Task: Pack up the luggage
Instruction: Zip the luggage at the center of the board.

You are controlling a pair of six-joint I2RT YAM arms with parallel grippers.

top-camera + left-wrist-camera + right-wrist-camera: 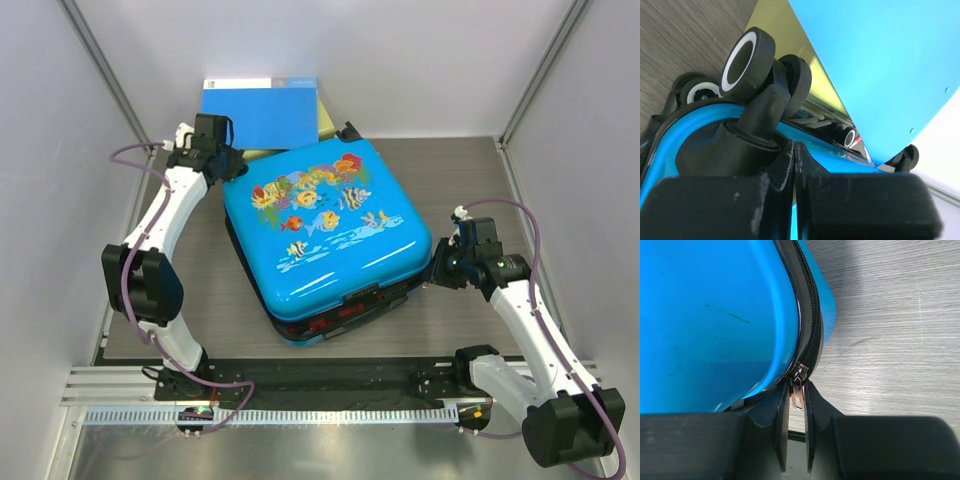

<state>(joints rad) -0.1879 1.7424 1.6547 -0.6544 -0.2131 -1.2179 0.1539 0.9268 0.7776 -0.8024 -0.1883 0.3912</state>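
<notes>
The right gripper [796, 387] pinches the zip pull [798, 400] at the luggage's [325, 225] right corner. The left gripper [795, 152] is pressed shut just beside a wheel [747, 59] at the far left corner. The luggage lies flat mid-table [470, 170], print up, with a folder [260, 110] behind it.

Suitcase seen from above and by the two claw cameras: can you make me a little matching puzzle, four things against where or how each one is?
Things
1. left gripper
2. right gripper
3. luggage
4. folder

Places and states
A. lies flat on the table, fish print up
B. pinches the zipper pull
C. plain blue, behind the far side of the luggage
D. shut, beside a black wheel

Pairs: 1-D, 2-B, 3-A, 4-C
</notes>
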